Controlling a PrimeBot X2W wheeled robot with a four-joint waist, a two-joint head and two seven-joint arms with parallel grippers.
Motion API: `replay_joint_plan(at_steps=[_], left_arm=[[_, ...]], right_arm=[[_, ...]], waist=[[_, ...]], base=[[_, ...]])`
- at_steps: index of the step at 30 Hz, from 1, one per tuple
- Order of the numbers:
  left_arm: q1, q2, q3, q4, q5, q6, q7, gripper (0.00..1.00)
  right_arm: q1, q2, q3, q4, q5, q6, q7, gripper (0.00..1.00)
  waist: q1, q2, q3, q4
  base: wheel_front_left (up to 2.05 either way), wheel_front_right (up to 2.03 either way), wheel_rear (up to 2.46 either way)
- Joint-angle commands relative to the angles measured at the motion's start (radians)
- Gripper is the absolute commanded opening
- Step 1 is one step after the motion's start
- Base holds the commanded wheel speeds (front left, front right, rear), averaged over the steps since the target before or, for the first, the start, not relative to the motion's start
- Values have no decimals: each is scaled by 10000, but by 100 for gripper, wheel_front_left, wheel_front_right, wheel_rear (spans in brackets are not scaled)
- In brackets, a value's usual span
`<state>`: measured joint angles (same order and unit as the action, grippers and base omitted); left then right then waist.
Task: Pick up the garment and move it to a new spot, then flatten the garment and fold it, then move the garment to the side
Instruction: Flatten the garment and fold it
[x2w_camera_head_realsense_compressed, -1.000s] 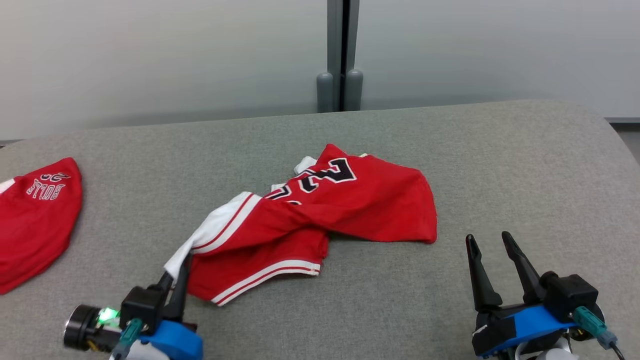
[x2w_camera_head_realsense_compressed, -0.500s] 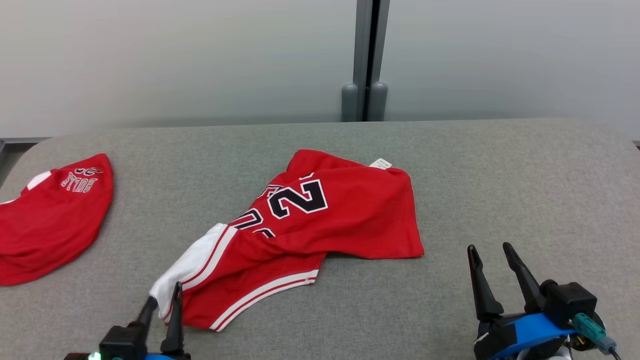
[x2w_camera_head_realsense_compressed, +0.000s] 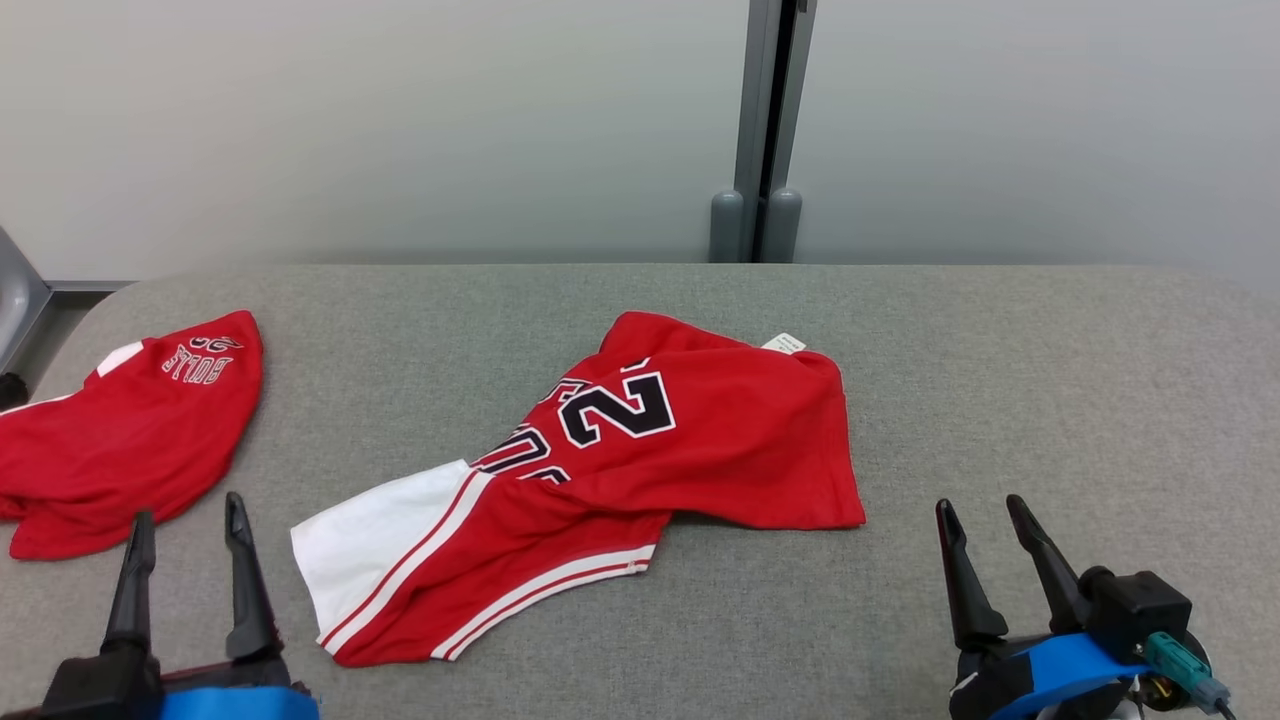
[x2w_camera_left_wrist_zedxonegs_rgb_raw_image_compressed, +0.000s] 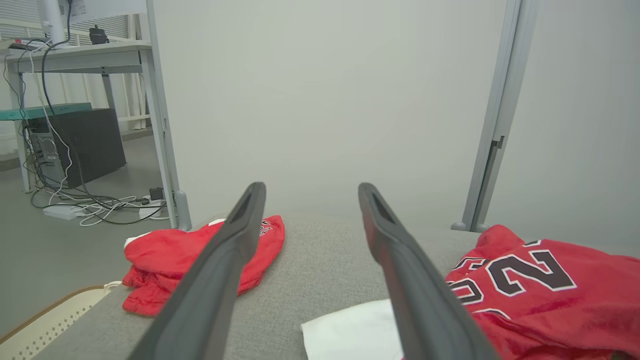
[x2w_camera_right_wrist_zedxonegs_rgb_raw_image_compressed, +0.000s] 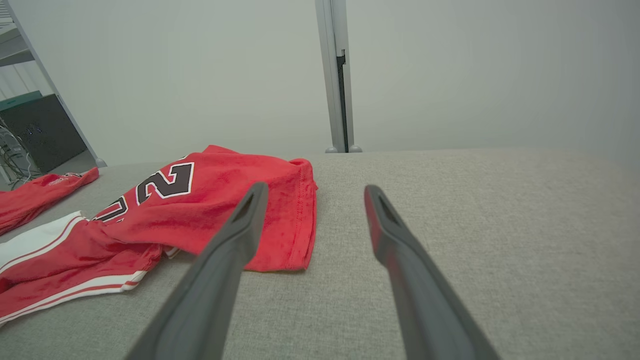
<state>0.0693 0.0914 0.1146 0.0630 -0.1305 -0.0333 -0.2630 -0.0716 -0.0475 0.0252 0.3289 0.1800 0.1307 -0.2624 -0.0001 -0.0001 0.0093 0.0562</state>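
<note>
On grey padded table (x2w_camera_head_realsense_compressed: 1000, 400), mid-surface: red number jersey (x2w_camera_head_realsense_compressed: 700, 450) lies crumpled, twisted at middle. Left gripper (x2w_camera_head_realsense_compressed: 190, 507) and right gripper (x2w_camera_head_realsense_compressed: 978, 502) both spread wide, empty, either side, not touching. Looks like flatten step next, probably each pincer grabs corner, pulls fabric taut.

Open table (x2w_camera_head_realsense_compressed: 1050, 380) right of the garment (x2w_camera_head_realsense_compressed: 700, 440); red shirt (x2w_camera_head_realsense_compressed: 130, 430) crowds left.

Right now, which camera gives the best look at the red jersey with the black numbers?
The head view: the whole jersey lies crumpled mid-picture with nothing covering it. The left wrist view catches the jersey's numbers and white panel, cropped at the right. The right wrist view shows its side hem but cuts off the left part.
</note>
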Motion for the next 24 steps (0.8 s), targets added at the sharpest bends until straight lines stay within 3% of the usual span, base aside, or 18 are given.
replay_joint_plan(at_steps=[1, 14, 24], left_arm=[[199, -59, 201, 79, 141, -31, -27, 100], [71, -275, 78, 493, 822, -520, -27, 100], [-443, -366, -380, 705, 799, -662, -27, 100]], right_arm=[[187, -53, -26, 67, -17, 1, -38, 100], [-526, -53, 407, 1116, -236, 1, -40, 100], [-3259, -58, 841, 3961, -948, 1, -8, 100]], waist=[[1, 1, -7, -4], [1, 1, 32, 185], [1, 1, 758, 565]], base=[[0, 0, 0], [0, 0, 0], [0, 0, 0]])
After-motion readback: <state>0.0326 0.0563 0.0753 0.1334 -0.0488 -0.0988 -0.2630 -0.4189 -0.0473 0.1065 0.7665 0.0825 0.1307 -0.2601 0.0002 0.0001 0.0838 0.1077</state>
